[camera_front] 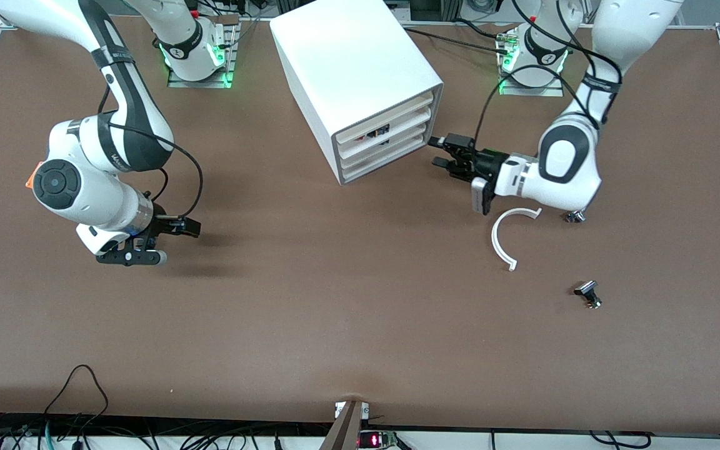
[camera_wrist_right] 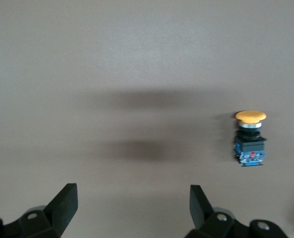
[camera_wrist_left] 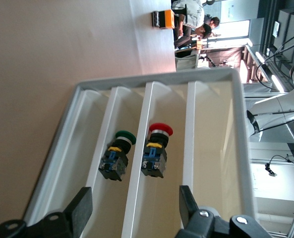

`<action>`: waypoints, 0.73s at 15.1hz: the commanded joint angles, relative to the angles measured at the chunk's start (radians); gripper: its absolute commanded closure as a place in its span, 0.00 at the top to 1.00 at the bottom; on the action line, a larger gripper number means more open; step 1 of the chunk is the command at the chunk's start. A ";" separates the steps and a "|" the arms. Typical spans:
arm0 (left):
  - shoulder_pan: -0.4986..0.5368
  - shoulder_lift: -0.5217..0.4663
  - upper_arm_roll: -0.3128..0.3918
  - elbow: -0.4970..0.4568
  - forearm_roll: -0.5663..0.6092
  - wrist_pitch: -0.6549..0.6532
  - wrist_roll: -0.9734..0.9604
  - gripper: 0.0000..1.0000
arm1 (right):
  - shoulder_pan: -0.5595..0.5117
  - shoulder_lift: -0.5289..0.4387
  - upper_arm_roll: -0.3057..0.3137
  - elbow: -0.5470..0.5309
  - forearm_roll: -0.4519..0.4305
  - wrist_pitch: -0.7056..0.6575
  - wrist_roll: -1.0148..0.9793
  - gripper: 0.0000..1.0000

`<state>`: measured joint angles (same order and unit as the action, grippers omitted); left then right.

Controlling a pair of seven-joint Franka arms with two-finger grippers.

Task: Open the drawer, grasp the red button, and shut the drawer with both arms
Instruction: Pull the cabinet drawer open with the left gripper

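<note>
Left hand (camera_front: 440, 152) spread, empty, at the cabinet (camera_front: 360, 84) front; red button (camera_wrist_left: 155, 148) beside the green one (camera_wrist_left: 117, 155), easy mis-grab. Right hand (camera_front: 159, 240) released, waiting over the tabletop (camera_front: 335, 300).

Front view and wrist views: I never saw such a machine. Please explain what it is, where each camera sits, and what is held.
These are two robot arms, the left arm and the right arm, at a brown table. The front view looks down from a high camera facing them; each wrist view comes from a camera on one arm's wrist. The left end effector is open in front of the cabinet; its camera sees a red button and a green button in neighbouring compartments. The right end effector waits open over the table, near an orange button. A white curved piece and a small dark part lie on the table. Nothing is held.
</note>
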<state>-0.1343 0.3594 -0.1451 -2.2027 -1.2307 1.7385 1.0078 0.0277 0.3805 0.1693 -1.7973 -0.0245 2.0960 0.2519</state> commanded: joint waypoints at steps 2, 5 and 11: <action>0.001 -0.017 -0.027 -0.058 -0.038 0.015 0.071 0.53 | 0.052 0.031 0.001 0.019 0.014 0.009 0.118 1.00; -0.001 0.005 -0.040 -0.072 -0.038 0.000 0.121 0.44 | 0.064 0.038 0.001 0.019 0.014 0.009 0.180 1.00; 0.002 0.047 -0.071 -0.077 -0.058 -0.008 0.160 0.45 | 0.106 0.058 0.001 0.047 0.014 0.003 0.299 1.00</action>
<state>-0.1354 0.3975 -0.2096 -2.2738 -1.2594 1.7408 1.1318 0.1158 0.4155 0.1702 -1.7885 -0.0230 2.1051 0.4986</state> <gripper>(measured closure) 0.568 0.000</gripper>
